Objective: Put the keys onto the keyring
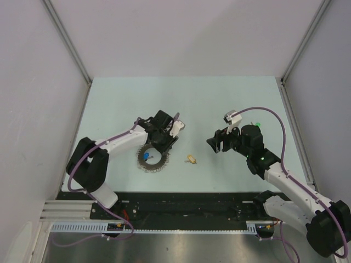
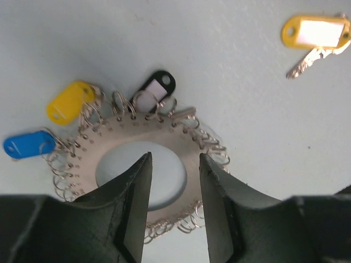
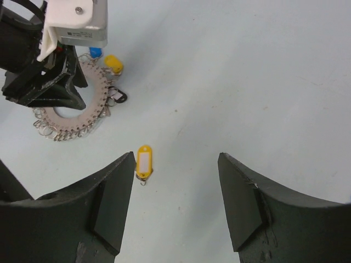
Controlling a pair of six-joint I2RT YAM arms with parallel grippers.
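Observation:
The keyring (image 2: 181, 143) is a flat grey metal disc with a hole and small wire loops round its rim; it lies on the table (image 1: 152, 160). Yellow (image 2: 70, 101), blue (image 2: 28, 145) and black (image 2: 156, 86) tags hang at its edge. A loose key with a yellow tag (image 2: 316, 34) lies to its right (image 1: 191, 159). My left gripper (image 2: 174, 164) is open just above the ring, jaws straddling its right band. My right gripper (image 3: 176, 164) is open and empty, above the table, right of the loose key (image 3: 143, 162). A small green tag shows just beyond my right gripper.
Pale green table (image 1: 219, 98) with white walls on three sides and metal corner posts. A black rail (image 1: 186, 205) runs along the near edge by the arm bases. The left arm's wrist camera (image 3: 77, 22) shows over the keyring (image 3: 71, 112) in the right wrist view.

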